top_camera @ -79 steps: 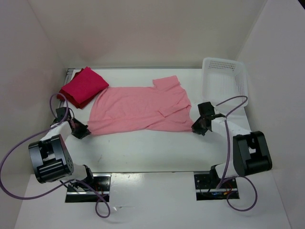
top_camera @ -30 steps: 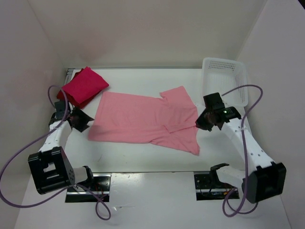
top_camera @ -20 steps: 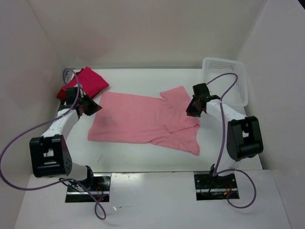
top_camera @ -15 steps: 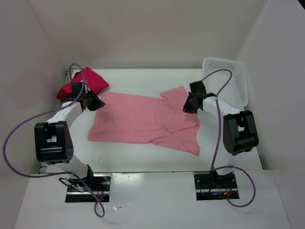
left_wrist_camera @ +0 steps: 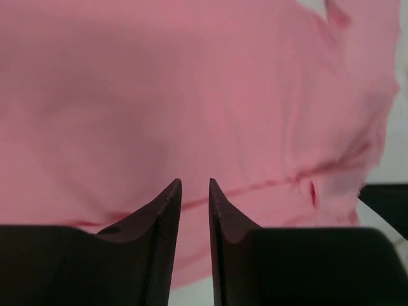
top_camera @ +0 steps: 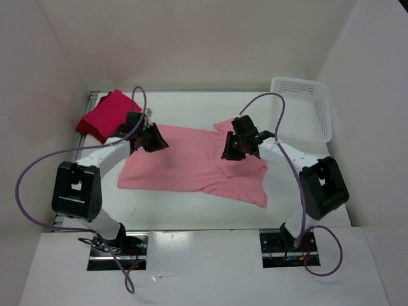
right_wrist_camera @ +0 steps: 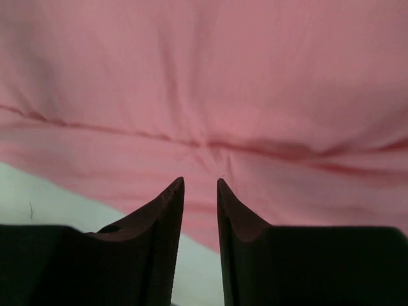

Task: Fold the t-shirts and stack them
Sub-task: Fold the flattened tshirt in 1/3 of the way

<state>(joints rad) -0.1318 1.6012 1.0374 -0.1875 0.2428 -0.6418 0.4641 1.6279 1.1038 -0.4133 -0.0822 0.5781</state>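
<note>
The light salmon pink t-shirt (top_camera: pixel 185 162) lies spread flat on the white table, and it fills the left wrist view (left_wrist_camera: pixel 191 95) and the right wrist view (right_wrist_camera: pixel 223 76). The bright crimson-pink t-shirt (top_camera: pixel 109 113) lies folded at the back left, with a dark red edge (top_camera: pixel 88 130) showing under it. My left gripper (top_camera: pixel 155 137) (left_wrist_camera: pixel 195 182) hovers over the salmon shirt's upper left part, jaws slightly apart and empty. My right gripper (top_camera: pixel 231 148) (right_wrist_camera: pixel 200 180) hovers over a seam on the shirt's right part, jaws slightly apart and empty.
A white perforated basket (top_camera: pixel 299 80) stands at the back right corner. Bare white table (top_camera: pixel 191 210) lies between the shirt and the arm bases. Walls close in the table on the left, back and right.
Both grippers have swung inward from the shirt's outer edges to above the cloth. The salmon shirt shifted and flattened before one second ago and has stayed still since.
</note>
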